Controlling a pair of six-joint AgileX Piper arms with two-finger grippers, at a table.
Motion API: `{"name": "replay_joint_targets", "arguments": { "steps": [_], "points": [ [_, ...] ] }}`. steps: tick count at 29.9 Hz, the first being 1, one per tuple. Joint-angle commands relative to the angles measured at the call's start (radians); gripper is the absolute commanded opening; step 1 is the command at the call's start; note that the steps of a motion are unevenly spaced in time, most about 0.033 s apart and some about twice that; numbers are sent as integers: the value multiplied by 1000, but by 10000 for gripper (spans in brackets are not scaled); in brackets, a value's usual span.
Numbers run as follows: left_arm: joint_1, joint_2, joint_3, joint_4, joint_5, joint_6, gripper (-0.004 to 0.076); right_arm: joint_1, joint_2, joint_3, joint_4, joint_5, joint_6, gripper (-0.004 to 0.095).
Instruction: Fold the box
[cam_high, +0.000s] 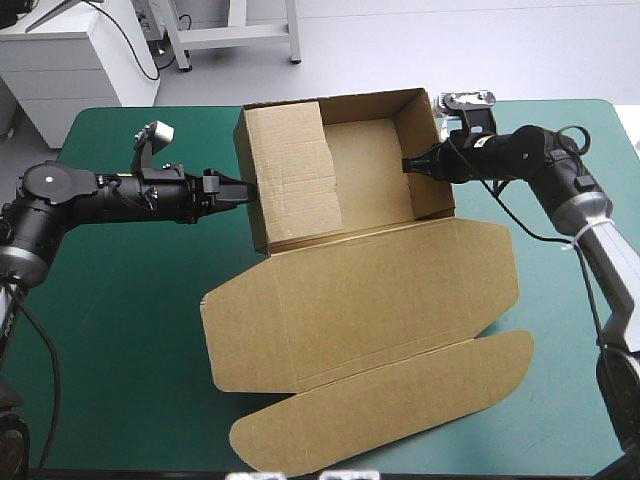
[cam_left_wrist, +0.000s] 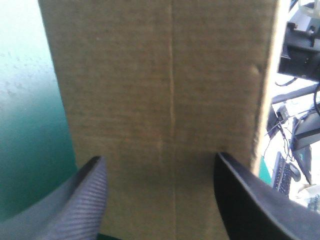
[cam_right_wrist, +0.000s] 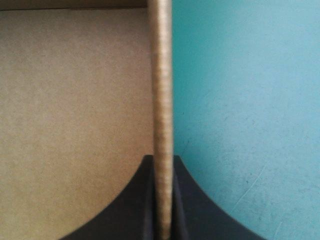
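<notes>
Findings. The box (cam_high: 365, 175) stands on the teal-green cover (cam_high: 120, 330) as an open tray, walls raised, with its lid (cam_high: 380, 300) lying flat on the tray's near side.

Left gripper (cam_high: 238, 190): set against the outer face of the tray's left wall (cam_left_wrist: 165, 100). Its fingers are wide apart and hold nothing, and the wall fills the gap ahead of them.

Right gripper (cam_high: 408, 166): at the opposite, right wall (cam_high: 435, 195). Its fingers are all but closed, with that wall's edge pinched between them.

The tray's long axis runs from one gripper to the other.

Judgement: the right grip anchors the tray. Any further tucking at the left wall falls to the left arm, which faces it squarely, with the inner flap (cam_high: 290, 175) just beyond it.
</notes>
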Motion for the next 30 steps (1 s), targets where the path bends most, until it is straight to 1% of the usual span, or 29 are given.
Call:
{"name": "replay_joint_targets", "arguments": {
  "steps": [1, 5, 10, 15, 21, 25, 30],
  "points": [
    [-1, -41, -26, -120, 42, 5, 479, 2, -52, -26, 50, -36, 8, -14],
    [-1, -41, -26, -134, 84, 5, 479, 2, -52, -26, 50, -25, 8, -13],
    [-1, -41, -26, -132, 82, 7, 480, 2, -52, -26, 50, -23, 8, -13],
    [-1, -41, -26, -132, 121, 7, 480, 2, -50, -26, 29, -23, 10, -13],
    [-1, -41, -26, -132, 130, 7, 480, 2, -50, -26, 26, -17, 17, -13],
    [-1, -41, -26, -117, 95, 7, 480, 4, -50, -26, 33, -15, 17, -13],
    [-9, -41, -26, -34, -5, 8, 479, 33, -50, -26, 29, -21, 17, -10]
  ]
}}
